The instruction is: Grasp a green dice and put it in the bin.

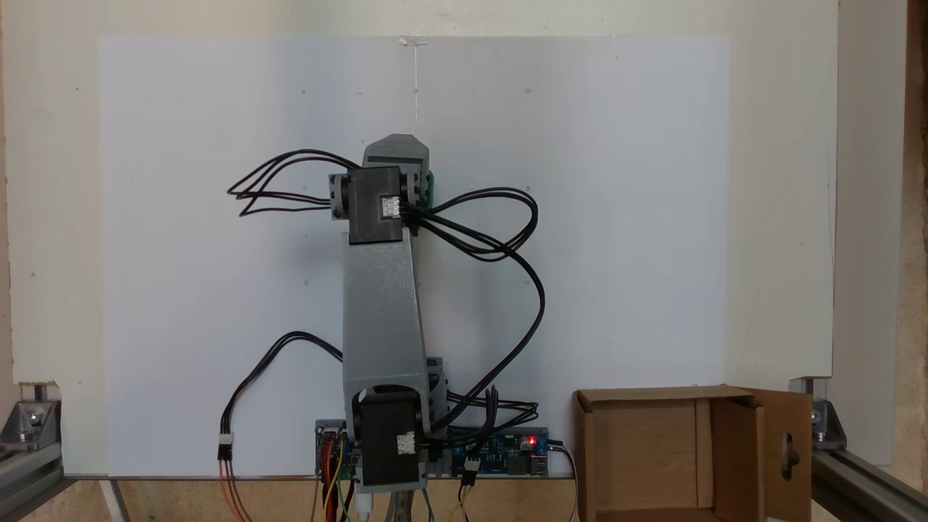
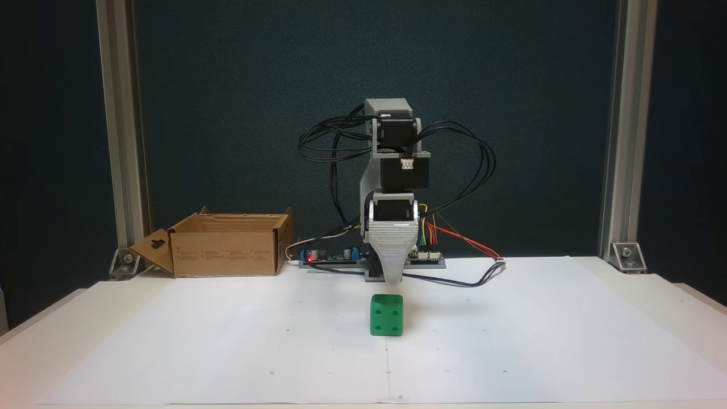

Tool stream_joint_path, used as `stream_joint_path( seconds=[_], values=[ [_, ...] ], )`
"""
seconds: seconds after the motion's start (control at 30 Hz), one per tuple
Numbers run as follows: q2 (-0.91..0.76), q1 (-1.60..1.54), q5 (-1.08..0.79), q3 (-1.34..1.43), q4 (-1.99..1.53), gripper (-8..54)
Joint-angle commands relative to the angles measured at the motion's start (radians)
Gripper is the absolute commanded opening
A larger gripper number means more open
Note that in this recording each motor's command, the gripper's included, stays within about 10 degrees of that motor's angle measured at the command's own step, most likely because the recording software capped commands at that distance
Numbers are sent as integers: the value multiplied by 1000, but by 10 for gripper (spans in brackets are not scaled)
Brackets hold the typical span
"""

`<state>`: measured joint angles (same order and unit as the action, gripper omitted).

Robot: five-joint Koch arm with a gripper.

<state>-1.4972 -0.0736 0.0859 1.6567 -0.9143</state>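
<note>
We see the green dice (image 2: 387, 314) resting flat on the white sheet, near the front centre, its four-pip face toward us. The bin (image 2: 227, 247), a brown cardboard box, sits open far to the left, handle-hole flap folded outward.

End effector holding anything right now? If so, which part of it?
Nothing held. The green dice sits on the white paper, with the end effector hanging just above it, apart from it. Open or shut cannot be told.

One green dice (image 2: 387, 314) on one white paper sheet (image 2: 227, 341); one cardboard bin (image 2: 227, 250) with one handle hole (image 2: 157, 245); one robot arm (image 2: 392, 187); two aluminium frame posts (image 2: 122, 125); one lit red LED (image 2: 309, 258).
</note>
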Motion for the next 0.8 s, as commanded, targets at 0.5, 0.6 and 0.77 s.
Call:
stream_joint_path(
  seconds=[0.5,0.6,0.77],
  values=[
    [48,17,41,34,86,432],
    [51,34,40,57,115,432],
    [57,48,40,100,163,432]
  ],
)
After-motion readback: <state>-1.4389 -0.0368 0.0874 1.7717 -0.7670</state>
